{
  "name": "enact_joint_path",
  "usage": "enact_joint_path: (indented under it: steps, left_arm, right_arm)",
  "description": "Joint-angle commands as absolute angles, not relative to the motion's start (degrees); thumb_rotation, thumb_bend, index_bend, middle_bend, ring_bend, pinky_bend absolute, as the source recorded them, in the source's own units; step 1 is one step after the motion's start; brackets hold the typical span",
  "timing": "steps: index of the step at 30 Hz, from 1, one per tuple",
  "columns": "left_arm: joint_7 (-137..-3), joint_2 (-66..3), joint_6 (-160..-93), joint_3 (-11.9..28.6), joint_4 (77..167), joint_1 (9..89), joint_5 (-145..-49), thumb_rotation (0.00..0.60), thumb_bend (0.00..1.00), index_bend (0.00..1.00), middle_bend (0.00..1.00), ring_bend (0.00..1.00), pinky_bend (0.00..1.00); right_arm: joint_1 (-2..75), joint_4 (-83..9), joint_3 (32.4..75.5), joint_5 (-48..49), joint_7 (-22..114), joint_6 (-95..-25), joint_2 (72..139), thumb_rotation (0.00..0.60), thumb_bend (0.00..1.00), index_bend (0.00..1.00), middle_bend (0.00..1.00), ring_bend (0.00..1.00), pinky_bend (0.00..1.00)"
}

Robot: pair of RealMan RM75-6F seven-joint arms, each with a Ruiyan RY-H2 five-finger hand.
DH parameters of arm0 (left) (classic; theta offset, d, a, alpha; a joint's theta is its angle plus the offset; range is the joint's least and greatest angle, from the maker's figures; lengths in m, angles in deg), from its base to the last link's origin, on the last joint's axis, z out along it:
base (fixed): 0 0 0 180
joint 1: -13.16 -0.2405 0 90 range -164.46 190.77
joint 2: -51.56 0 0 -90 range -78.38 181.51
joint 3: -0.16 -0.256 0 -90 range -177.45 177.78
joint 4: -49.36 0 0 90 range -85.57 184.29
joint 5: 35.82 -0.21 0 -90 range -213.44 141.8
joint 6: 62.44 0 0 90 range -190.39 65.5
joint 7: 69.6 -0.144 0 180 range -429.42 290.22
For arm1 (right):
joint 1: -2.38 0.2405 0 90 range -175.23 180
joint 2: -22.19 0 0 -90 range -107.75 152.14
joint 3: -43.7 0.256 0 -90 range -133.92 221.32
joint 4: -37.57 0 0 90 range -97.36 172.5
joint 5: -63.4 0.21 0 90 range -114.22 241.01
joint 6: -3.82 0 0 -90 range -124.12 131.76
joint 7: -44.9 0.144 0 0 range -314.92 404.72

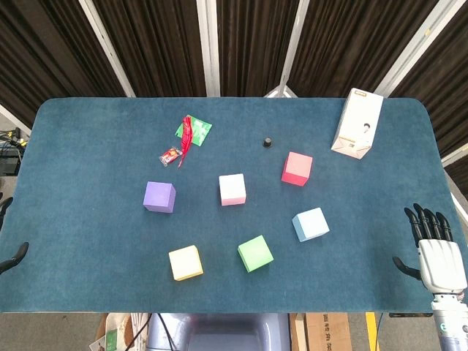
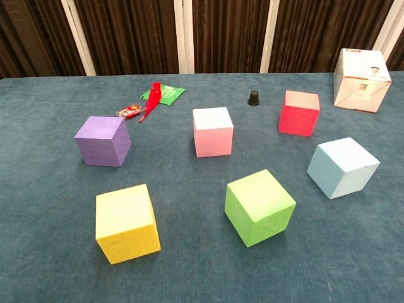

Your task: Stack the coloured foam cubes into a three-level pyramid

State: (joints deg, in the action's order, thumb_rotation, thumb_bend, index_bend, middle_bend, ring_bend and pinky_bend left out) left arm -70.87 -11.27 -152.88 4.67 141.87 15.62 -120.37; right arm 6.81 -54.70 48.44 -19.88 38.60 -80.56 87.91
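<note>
From the head view, six foam cubes are lying apart on the blue table (image 1: 88,241), none stacked: purple cube (image 1: 159,197), pink cube (image 1: 232,189), red cube (image 1: 297,169), light blue cube (image 1: 311,224), green cube (image 1: 255,253), yellow cube (image 1: 186,262). The right hand (image 1: 437,254) is hovering over the table near its right edge, empty, fingers extended and slightly apart. Only dark fingertips of the left hand (image 1: 13,256) are showing; their state I cannot tell.

From the chest view, the cubes are sitting separately, with a white carton (image 2: 361,79) standing far right.
</note>
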Motion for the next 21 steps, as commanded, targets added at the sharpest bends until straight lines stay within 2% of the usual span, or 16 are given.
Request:
enact_joint_path:
  steps: [1,21]
  left_arm:
    - [-70.93,-11.25,-152.85,4.52,141.92,15.63,-120.66,0.6,0.38,0.05,0.0,0.0,0.0]
    - [-71.39,-11.12,-153.78,3.91,142.61,15.16,-122.28,0.6,0.38,0.05,0.0,0.0,0.0]
  right_arm:
    - [6.7,-54.99,48.35,-20.03,38.55,-80.73,87.74,0.6,0.19,0.02,0.03,0.0,0.0]
    - [7.46,-56.48,47.44,-20.14,42.87,-77.76,87.27,0.6,0.19,0.02,0.03,0.0,0.0]
